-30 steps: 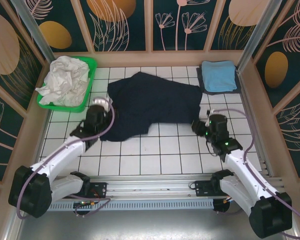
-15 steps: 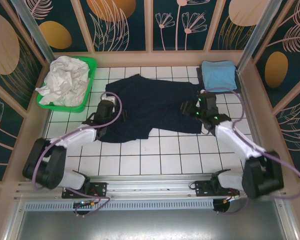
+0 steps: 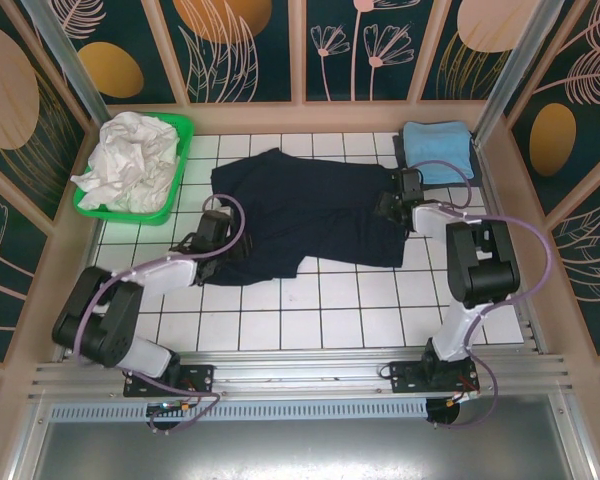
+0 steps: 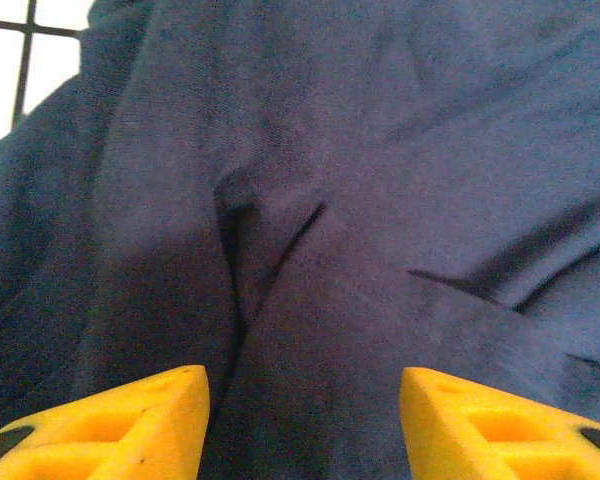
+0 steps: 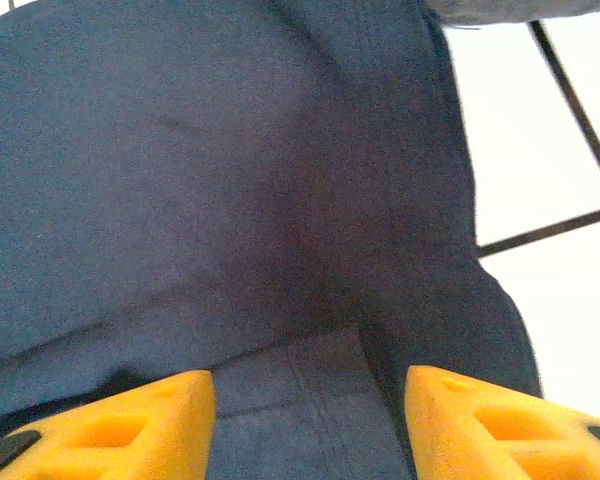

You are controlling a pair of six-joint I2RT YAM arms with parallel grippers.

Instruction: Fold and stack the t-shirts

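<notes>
A large dark navy t-shirt (image 3: 305, 215) lies spread and rumpled across the tiled table (image 3: 320, 310). My left gripper (image 3: 218, 228) hovers low over its left edge, jaws open, yellow fingertips (image 4: 130, 420) wide apart above creased navy cloth (image 4: 310, 200). My right gripper (image 3: 398, 200) is at the shirt's right edge, also open, its fingertips (image 5: 490, 420) straddling a hemmed fold of the navy cloth (image 5: 230, 180). A folded light blue t-shirt (image 3: 437, 150) rests at the back right. A crumpled white t-shirt (image 3: 130, 160) fills the basket.
A green plastic basket (image 3: 176, 195) stands at the back left. Patterned walls (image 3: 300, 50) enclose the table on three sides. White tile (image 5: 560, 150) shows just right of the shirt's edge near my right gripper.
Both arms have come down at the shirt's left and right edges. The shirt's outline has spread and shifted slightly.
</notes>
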